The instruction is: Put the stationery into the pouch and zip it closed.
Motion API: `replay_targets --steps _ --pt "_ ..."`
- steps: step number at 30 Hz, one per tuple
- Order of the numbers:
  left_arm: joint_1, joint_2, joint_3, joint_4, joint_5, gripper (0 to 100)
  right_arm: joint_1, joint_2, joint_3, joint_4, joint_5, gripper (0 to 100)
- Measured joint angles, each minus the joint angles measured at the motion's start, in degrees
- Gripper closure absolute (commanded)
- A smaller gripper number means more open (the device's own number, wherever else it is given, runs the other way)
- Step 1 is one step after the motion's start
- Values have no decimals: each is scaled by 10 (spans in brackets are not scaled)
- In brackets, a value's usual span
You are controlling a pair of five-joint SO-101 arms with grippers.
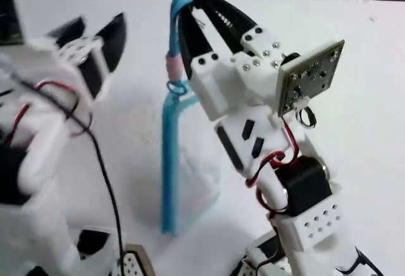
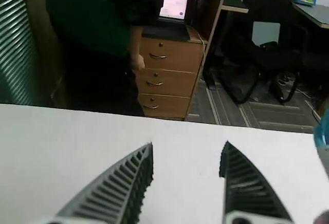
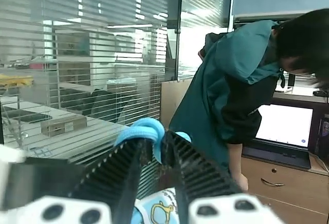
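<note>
A clear pouch (image 1: 190, 190) with a blue zip edge (image 1: 168, 162) hangs upright over the white table (image 1: 354, 73), its lower end near the tabletop. A blue cord loop (image 1: 183, 0) on a pink bead (image 1: 173, 66) runs up from its zip. My right gripper (image 1: 195, 4) is shut on that cord loop (image 3: 146, 131) and holds the pouch up. Between the right gripper's fingers (image 3: 115, 175) the pouch top (image 3: 159, 211) shows below. My left gripper (image 2: 187, 154) is open with nothing in it, raised at the left (image 1: 95, 29) and apart from the pouch.
Red and black cables (image 1: 101, 162) trail from the left arm down to the table's near edge. Beyond the table's far edge stand a wooden drawer unit (image 2: 164, 75) and an office chair (image 2: 267, 39).
</note>
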Motion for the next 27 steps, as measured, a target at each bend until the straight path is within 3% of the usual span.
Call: replay_targets --steps 5,11,14,18,22,27 --pt "-23 -8 -120 186 -45 775 0 -4 0 -2 0 982" --pt "3 -152 -75 224 -203 757 1 -19 0 -2 0 982" --pt "48 -235 8 225 -230 750 0 -19 0 -2 0 982" --pt "118 -312 120 225 -203 749 0 -19 0 -2 0 982" --pt "200 -315 190 222 -127 747 0 -19 0 -2 0 982" --pt "227 -274 245 171 -33 747 0 -19 0 -2 0 982"
